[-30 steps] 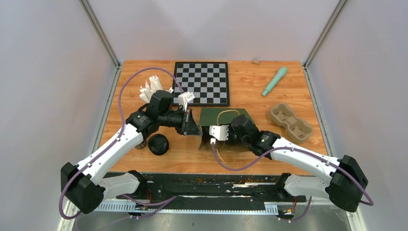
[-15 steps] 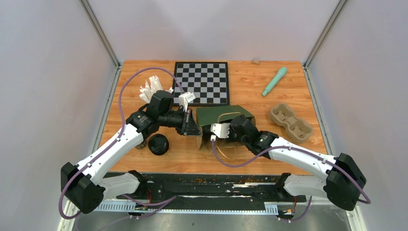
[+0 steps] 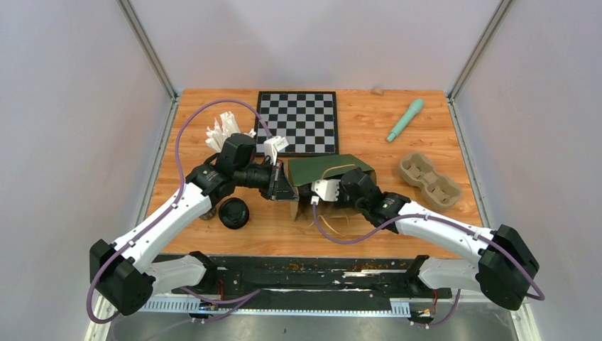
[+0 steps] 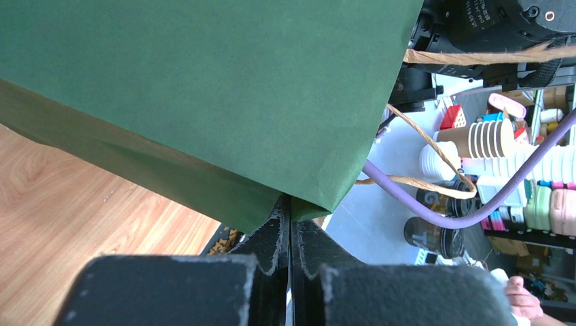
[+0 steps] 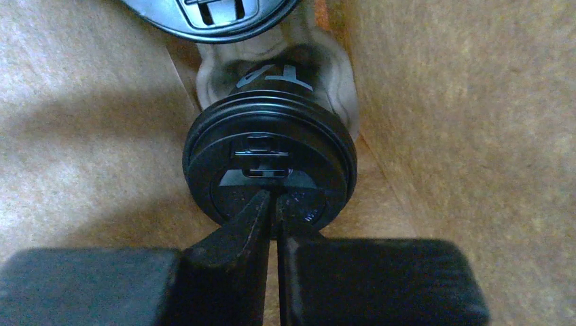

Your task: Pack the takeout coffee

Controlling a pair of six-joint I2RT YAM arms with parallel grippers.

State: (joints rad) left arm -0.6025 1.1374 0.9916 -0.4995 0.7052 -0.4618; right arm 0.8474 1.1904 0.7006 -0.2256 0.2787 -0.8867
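The green paper bag (image 3: 326, 169) lies on its side in the middle of the table, mouth toward my right arm. My left gripper (image 4: 291, 204) is shut on a folded corner of the bag (image 4: 204, 88). My right gripper (image 5: 273, 204) reaches inside the bag and is shut on the near rim of a takeout coffee cup's black lid (image 5: 270, 159). That cup sits in a pale pulp holder (image 5: 333, 68) against the brown inner wall. A second black lid (image 5: 210, 13) shows just beyond it. Another takeout coffee (image 3: 233, 212) stands on the table under my left arm.
A chessboard (image 3: 297, 122) lies at the back centre, a teal pen-like tool (image 3: 405, 119) at the back right, and an empty pulp cup carrier (image 3: 428, 180) on the right. White wrapped straws (image 3: 223, 130) stand behind my left arm. The bag's twine handles (image 3: 334, 222) trail toward the front.
My right gripper has pushed a little farther toward the back into the bag with the cup. The bag's green upper side has lifted and shifted toward the back. The left arm has held still.
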